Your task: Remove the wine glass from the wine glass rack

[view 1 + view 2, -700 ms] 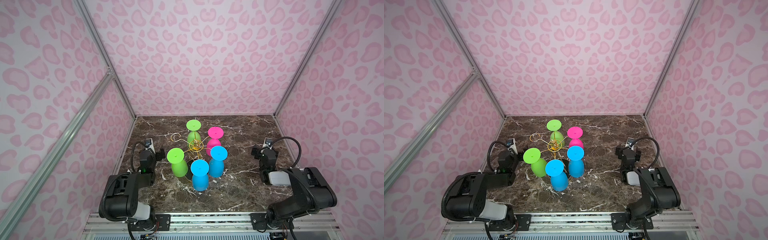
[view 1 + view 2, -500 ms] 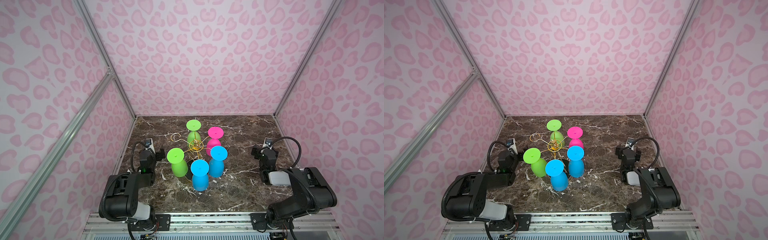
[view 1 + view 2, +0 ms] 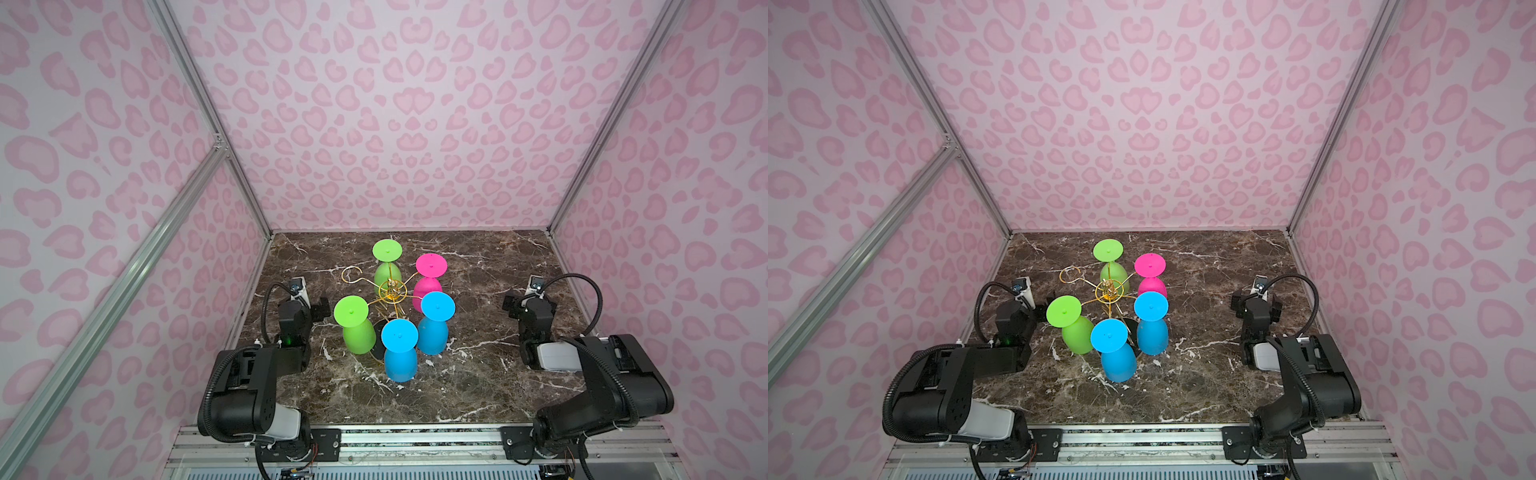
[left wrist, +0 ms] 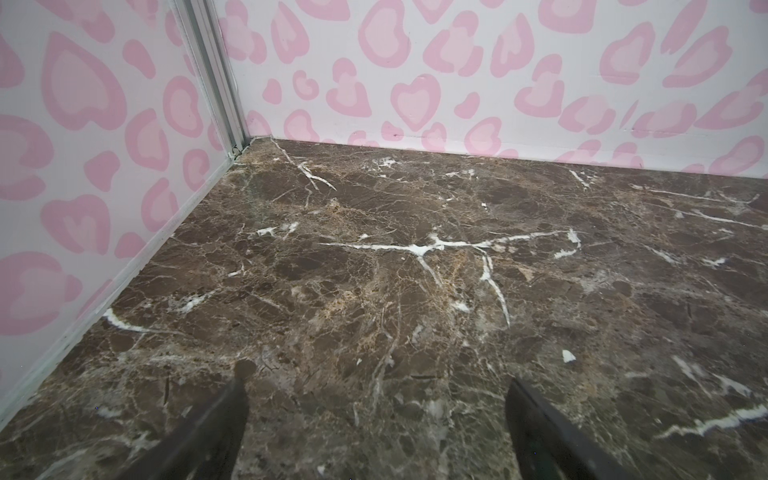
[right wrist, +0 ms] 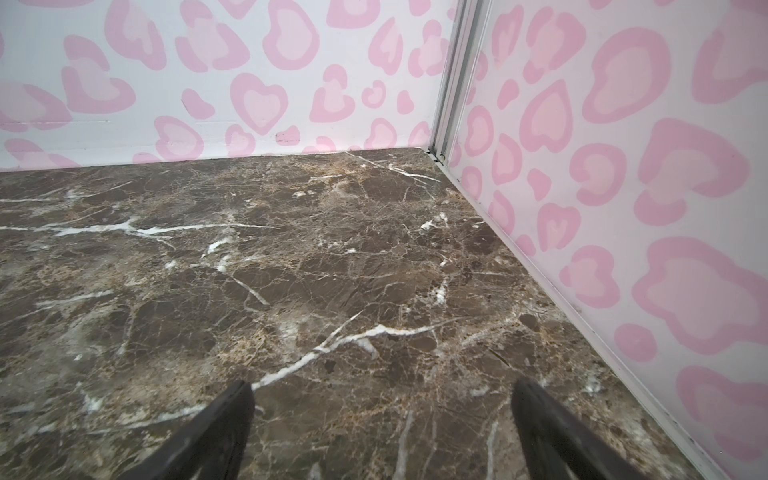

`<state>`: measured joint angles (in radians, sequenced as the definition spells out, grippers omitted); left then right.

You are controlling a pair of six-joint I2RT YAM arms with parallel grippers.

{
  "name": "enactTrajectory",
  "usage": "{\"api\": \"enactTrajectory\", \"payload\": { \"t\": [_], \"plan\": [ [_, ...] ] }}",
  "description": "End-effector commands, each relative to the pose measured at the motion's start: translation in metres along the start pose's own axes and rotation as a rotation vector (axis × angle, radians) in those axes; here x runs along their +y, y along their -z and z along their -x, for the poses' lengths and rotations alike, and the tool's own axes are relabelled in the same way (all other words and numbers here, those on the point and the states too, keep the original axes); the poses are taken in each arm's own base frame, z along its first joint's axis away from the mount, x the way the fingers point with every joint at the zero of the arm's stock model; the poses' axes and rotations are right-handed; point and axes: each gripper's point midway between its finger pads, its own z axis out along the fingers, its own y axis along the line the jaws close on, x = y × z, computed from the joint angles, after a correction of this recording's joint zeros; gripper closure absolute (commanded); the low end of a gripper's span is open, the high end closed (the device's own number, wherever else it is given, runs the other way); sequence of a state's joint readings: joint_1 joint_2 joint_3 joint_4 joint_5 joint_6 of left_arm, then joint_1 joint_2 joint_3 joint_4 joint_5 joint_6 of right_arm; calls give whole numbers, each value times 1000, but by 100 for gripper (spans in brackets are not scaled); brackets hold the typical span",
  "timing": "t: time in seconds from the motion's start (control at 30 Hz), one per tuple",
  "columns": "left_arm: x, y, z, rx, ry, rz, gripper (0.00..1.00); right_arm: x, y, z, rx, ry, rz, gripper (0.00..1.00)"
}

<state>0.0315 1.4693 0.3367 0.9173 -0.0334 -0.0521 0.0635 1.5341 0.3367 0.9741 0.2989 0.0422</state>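
Note:
The wine glass rack (image 3: 392,291) (image 3: 1110,289) is a thin gold wire stand in the middle of the marble floor. Several plastic wine glasses hang upside down from its hooks: a green wine glass (image 3: 358,336), another green wine glass (image 3: 387,272), a pink one (image 3: 428,286) and two blue ones (image 3: 400,361) (image 3: 433,336). One hook (image 3: 351,274) at the back left is bare. My left gripper (image 3: 305,305) (image 4: 376,386) stands open, left of the rack and apart from it. My right gripper (image 3: 525,305) (image 5: 382,388) is open far to the right. Both wrist views show bare floor and the walls behind it.
Pink-patterned walls (image 3: 407,124) close in the marble floor (image 3: 469,374) on three sides, with aluminium posts (image 4: 216,83) (image 5: 453,83) in the back corners. Both arm bases sit on a metal rail (image 3: 415,440) at the front edge.

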Motion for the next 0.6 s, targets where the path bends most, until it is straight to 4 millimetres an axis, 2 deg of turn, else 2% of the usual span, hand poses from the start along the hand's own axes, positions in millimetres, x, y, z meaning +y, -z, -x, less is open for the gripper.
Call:
{"api": "enactTrajectory", "payload": {
  "t": [0.0, 0.03, 0.13, 0.23, 0.3, 0.33, 0.4, 0.43, 0.5, 0.57],
  "plan": [
    [-1, 0, 10, -35, -5, -3, 3, -3, 0, -1, 2, -4, -18, 2],
    [1, 1, 11, -41, 0, 6, 2, -3, 0, 0, 1, -5, -20, 2],
    [27, 9, 27, -51, 64, 159, 2, -4, 0, 4, -14, -8, -28, 2],
    [42, 26, 48, -87, 111, 253, 2, 1, -1, 27, 0, 35, -45, 2],
    [57, 47, 69, -169, 237, 333, 2, 3, 4, 54, 43, 29, -90, 2],
    [59, 54, 78, -199, 277, 340, 2, 3, 7, 64, 70, -25, -96, 2],
    [56, 66, 101, -237, 323, 309, 2, 8, 13, 94, 93, -251, -28, 2],
    [53, 70, 111, -244, 330, 293, 2, 11, 17, 99, 143, -345, 13, 2],
    [51, 82, 128, -247, 361, 277, 2, 31, 28, 112, 235, -467, 253, 2],
    [48, 94, 139, -254, 406, 256, 2, 40, 46, 127, 248, -597, 433, 2]
  ]
}}
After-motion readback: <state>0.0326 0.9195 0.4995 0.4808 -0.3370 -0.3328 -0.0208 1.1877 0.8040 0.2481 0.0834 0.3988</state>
